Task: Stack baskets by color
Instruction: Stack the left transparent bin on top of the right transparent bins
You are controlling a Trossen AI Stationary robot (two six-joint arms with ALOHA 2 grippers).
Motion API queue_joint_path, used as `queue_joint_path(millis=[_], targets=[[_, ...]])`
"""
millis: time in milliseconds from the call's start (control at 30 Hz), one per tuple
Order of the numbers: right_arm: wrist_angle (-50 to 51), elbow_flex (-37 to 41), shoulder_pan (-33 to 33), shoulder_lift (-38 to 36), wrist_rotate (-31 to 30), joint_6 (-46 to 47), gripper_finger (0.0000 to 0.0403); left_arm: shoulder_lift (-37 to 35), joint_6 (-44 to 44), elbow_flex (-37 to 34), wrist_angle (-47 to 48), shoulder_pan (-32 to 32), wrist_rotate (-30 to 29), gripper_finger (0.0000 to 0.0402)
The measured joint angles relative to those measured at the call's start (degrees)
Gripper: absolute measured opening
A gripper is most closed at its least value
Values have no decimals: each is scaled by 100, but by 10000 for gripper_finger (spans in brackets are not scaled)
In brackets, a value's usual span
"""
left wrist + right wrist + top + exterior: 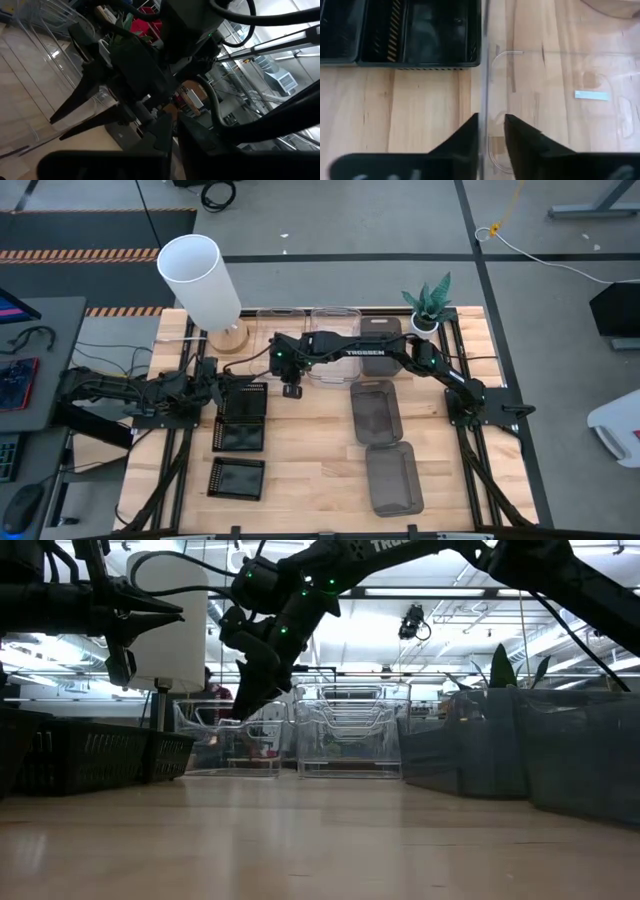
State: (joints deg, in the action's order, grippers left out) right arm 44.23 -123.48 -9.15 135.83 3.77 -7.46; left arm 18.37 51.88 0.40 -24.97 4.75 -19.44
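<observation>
The pale wooden plank surface (310,450) carries everything, with a dark frame along its left and right edges. The tall white cylindrical lamp (200,280) stands on a round wooden foot at the far left corner.

Three smoky dark grey rectangular plastic baskets lie in a line down the right side: one (380,346) at the far edge, one (376,411) near the middle, and one (392,477) towards the near edge, the last two touching end to end. Two clear rectangular plastic baskets sit at the middle of the far edge, just beside each other: the left one (279,330) and the right one (334,330); I cannot tell whether either is a stack.

The right arm (400,358) reaches from the right edge across to the left clear basket. Its fingers (520,137) straddle that basket's thin clear wall (483,75), one inside and one outside, closed on it or nearly so; the right gripper (491,122) is low at the basket's near side.

The black grid-patterned squarish baskets lie on the left half: a pair touching (243,417) near the middle of the left side, and a single one (237,478) closer to the near edge.

The left arm (130,393) rests at the left edge, its gripper (213,373) raised above the surface with fingers clenched on nothing.

A small green potted plant (430,305) in a white pot stands at the far right corner.
</observation>
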Motion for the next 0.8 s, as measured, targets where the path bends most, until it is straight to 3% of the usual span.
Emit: queue_joint_path(millis=[200, 333, 700, 800], targets=[[27, 0, -4, 0, 33, -209, 11, 0, 0, 0, 1, 0, 0, 33], [136, -44, -7, -17, 13, -280, 14, 0, 1, 0, 0, 0, 0, 35], [912, -1154, 4, -36, -120, -326, 6, 0, 0, 0, -2, 0, 0, 33], [893, -1043, 7, -216, -189, -343, 5, 0, 2, 0, -3, -2, 0, 36]])
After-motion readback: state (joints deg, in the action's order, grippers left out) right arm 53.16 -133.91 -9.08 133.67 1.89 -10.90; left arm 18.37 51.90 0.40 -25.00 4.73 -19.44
